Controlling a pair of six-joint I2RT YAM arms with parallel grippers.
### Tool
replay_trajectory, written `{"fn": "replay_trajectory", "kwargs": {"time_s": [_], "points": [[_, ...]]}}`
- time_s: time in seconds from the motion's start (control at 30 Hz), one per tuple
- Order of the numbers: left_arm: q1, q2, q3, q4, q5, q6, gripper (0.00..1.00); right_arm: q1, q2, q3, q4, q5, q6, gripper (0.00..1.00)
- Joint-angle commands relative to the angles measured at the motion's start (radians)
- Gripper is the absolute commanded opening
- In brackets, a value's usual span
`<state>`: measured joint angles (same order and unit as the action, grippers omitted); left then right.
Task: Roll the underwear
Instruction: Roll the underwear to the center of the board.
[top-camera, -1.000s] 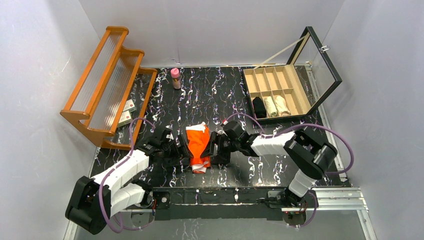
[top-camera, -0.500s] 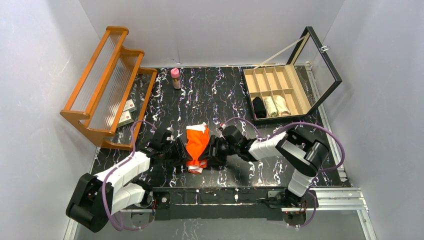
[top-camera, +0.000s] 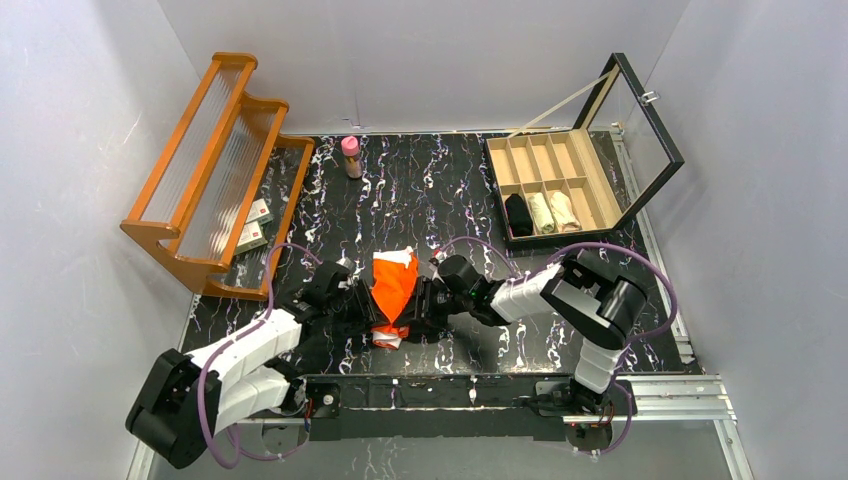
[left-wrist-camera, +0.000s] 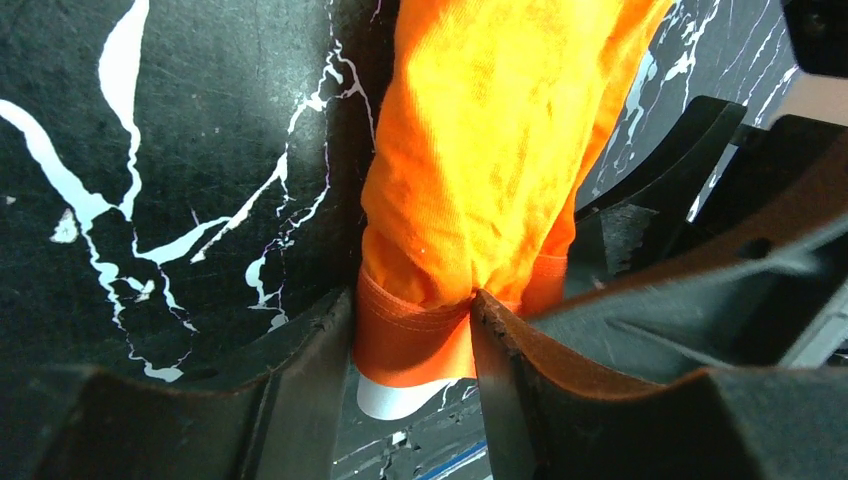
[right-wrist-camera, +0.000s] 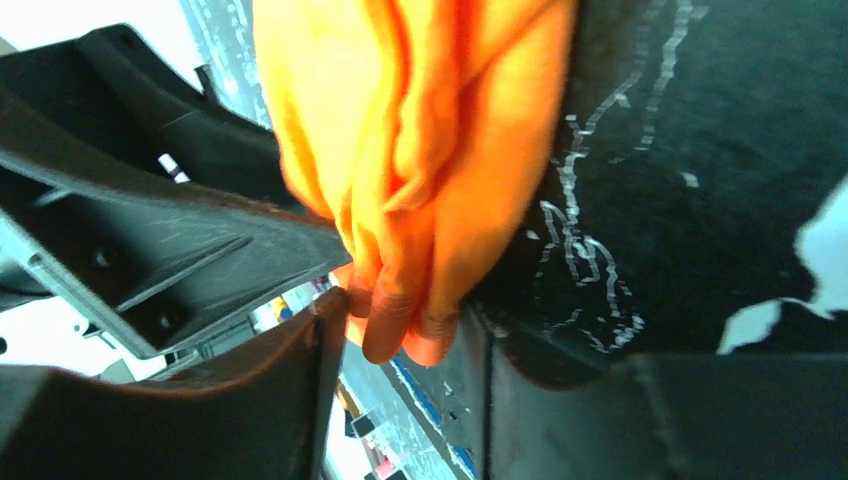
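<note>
Roll start, by the look: left jaws and right jaws both part-closed, pinching near hem of orange underwear (top-camera: 394, 283) lying lengthwise on surface (top-camera: 440, 190); next likely needs synced lift and tuck forward.

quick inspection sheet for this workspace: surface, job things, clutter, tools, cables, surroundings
surface: black tabletop with white veining
job's things: orange underwear lying bunched lengthwise at the front middle, white trim at its far end
clutter: three rolled cloths, one black and two pale, in the near compartments of the open wooden box; pink-capped bottle at the far edge; wooden rack on the left with small packets under it
grippers: left tool and right tool both pinch the garment's near end from opposite sides
cables: purple cables loop off both arms, clear of the cloth
surroundings: pale walls on three sides; metal rail along the near edge
</note>
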<state>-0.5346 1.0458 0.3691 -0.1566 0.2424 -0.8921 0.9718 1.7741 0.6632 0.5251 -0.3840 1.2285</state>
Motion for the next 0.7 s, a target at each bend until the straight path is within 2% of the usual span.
{"fn": "replay_trajectory", "kwargs": {"time_s": [0.0, 0.07, 0.17, 0.23, 0.3, 0.33, 0.43, 0.57, 0.67], "points": [[-0.015, -0.032, -0.051, -0.054, -0.051, -0.036, 0.45, 0.012, 0.036, -0.035, -0.085, 0.077, -0.022, 0.47], [-0.02, -0.046, -0.06, -0.048, -0.05, -0.045, 0.44, 0.013, 0.045, -0.033, -0.073, 0.072, -0.021, 0.42], [-0.029, -0.055, -0.07, -0.044, -0.044, -0.049, 0.44, 0.014, 0.067, -0.027, -0.031, 0.037, -0.017, 0.47], [-0.035, -0.05, -0.075, -0.041, -0.043, -0.049, 0.44, 0.015, 0.075, -0.031, -0.011, 0.034, -0.013, 0.44], [-0.04, -0.052, -0.079, -0.044, -0.044, -0.05, 0.43, 0.015, 0.072, -0.041, -0.009, 0.046, -0.013, 0.26], [-0.042, -0.06, -0.082, -0.045, -0.048, -0.053, 0.44, 0.013, 0.07, -0.048, -0.013, 0.052, -0.015, 0.2], [-0.042, -0.092, -0.07, -0.081, -0.087, -0.044, 0.54, 0.0, 0.076, -0.074, 0.0, 0.04, -0.026, 0.01], [-0.042, -0.097, -0.044, -0.105, -0.111, -0.025, 0.64, -0.025, 0.057, -0.109, 0.021, 0.011, -0.05, 0.01], [-0.041, -0.069, -0.03, -0.102, -0.101, 0.003, 0.66, -0.042, 0.042, -0.116, -0.009, -0.005, -0.087, 0.01]]}}
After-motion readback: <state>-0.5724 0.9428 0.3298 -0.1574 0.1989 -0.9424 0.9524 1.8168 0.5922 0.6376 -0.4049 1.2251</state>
